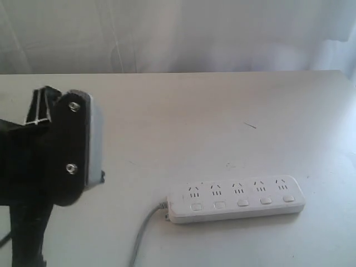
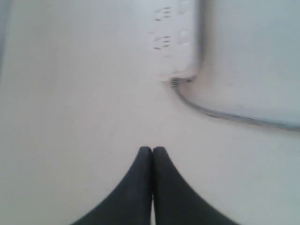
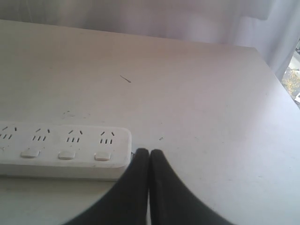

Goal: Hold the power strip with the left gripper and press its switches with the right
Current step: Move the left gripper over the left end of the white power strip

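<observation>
The power strip (image 1: 236, 200) lies flat on the pale surface (image 1: 222, 111), right of the middle and toward the near edge in the exterior view. Its long side runs across the picture, and nothing grips it. Its five socket groups sit along the far side, with the row of switches (image 1: 242, 202) along the near side, one under each group. The grey cord (image 1: 142, 233) leaves the strip's left end and curves down toward the near edge. At the left edge of the same view a black arm piece (image 1: 67, 150) with two screws and a grey pad stands close to the camera, well apart from the strip. In the left wrist view the left claw (image 2: 152, 150) has its fingertips pressed together over bare surface, holding nothing. The strip's cord end (image 2: 180, 40) appears blurred ahead of it and clearly apart, the cord (image 2: 234, 115) trailing off to one side. In the right wrist view the right claw (image 3: 149, 152) is likewise pressed together and empty. Its tips only line up with the corner of the strip's cordless end (image 3: 61, 150); they are high above the surface and do not touch it. Three switches (image 3: 66, 154) show there, none under the tips. A small dark mark (image 3: 125, 78) lies on the surface beyond the strip.
</observation>
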You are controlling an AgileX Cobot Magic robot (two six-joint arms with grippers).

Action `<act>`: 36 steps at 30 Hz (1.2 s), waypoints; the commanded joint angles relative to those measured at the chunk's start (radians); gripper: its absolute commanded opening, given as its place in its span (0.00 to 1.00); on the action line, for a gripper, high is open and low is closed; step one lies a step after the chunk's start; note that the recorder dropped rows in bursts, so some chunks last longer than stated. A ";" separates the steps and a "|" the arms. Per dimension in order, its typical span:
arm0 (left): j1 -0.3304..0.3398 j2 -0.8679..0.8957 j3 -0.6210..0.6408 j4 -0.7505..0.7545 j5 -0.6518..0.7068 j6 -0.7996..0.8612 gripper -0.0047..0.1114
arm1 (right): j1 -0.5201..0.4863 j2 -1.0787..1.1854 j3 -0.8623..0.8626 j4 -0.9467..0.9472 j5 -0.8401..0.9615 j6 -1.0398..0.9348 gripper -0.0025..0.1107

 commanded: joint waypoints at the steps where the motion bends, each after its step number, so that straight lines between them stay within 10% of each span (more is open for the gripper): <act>1: -0.054 0.136 -0.182 -0.103 0.314 0.102 0.04 | 0.003 -0.006 0.006 -0.003 -0.009 0.002 0.02; 13: -0.054 0.526 -0.430 -0.247 0.425 0.233 0.09 | 0.003 -0.006 0.006 -0.003 -0.009 0.002 0.02; 24: -0.054 0.713 -0.574 -0.181 0.433 0.094 0.89 | 0.003 -0.006 0.006 -0.003 -0.009 0.002 0.02; 36: -0.054 0.713 -0.574 -0.143 0.371 0.058 0.93 | 0.003 -0.006 0.006 -0.003 -0.009 0.002 0.02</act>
